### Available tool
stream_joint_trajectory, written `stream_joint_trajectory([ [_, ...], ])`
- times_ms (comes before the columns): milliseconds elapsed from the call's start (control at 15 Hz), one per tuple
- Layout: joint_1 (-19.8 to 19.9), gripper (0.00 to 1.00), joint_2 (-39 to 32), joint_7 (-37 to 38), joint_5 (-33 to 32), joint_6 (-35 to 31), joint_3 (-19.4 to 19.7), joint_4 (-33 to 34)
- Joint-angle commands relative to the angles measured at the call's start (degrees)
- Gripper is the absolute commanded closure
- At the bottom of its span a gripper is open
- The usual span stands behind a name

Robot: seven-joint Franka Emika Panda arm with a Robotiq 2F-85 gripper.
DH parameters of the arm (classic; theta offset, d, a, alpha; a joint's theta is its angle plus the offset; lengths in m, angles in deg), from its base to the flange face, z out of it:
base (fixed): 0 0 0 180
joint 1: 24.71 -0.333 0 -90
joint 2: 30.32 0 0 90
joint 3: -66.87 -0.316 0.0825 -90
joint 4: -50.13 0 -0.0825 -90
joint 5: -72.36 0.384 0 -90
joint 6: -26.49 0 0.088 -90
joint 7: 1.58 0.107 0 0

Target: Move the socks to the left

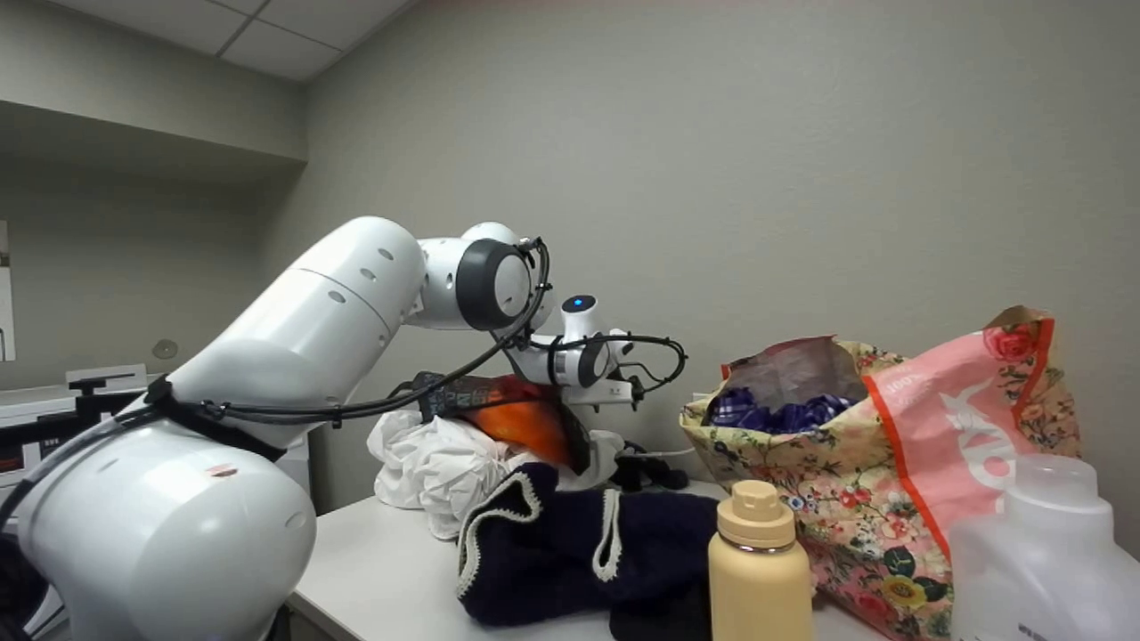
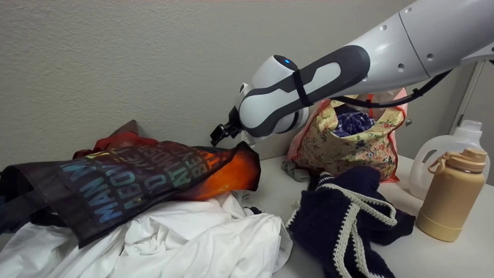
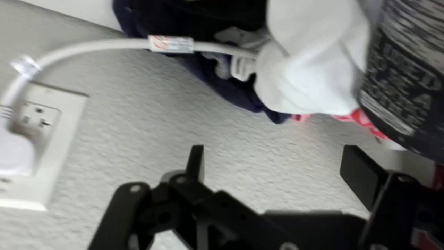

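Note:
My gripper (image 3: 274,168) is open with nothing between its fingers; the wall is behind them in the wrist view. In an exterior view it (image 2: 220,134) is at the back near the wall, above the far end of a dark printed bag (image 2: 154,177). No thing is plainly a sock. A small grey cloth (image 2: 295,171) lies by the floral bag and may be socks. Dark cloth (image 1: 655,472) lies by the wall in an exterior view, and I cannot tell what it is. Dark cloth (image 3: 194,21) also shows in the wrist view, apart from the fingers.
A wall outlet (image 3: 45,118) with a white cord (image 3: 97,45) is near the gripper. White cloth (image 2: 200,235) lies under the printed bag. A navy knit garment (image 2: 328,224), a tan bottle (image 2: 451,197), a clear jug (image 2: 418,175) and a floral bag (image 2: 343,154) stand or lie around the table.

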Motion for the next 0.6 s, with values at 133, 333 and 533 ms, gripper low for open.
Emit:
stream_joint_trajectory([
  [133,0.0,0.00,-5.3,8.7,-0.9,-0.3,6.8,3.5],
  [333,-0.1,0.00,-8.4,11.6,-0.8,-0.7,8.6,4.4],
  [533,-0.3,0.00,-11.2,13.2,-1.0,-1.5,9.8,5.1],
])
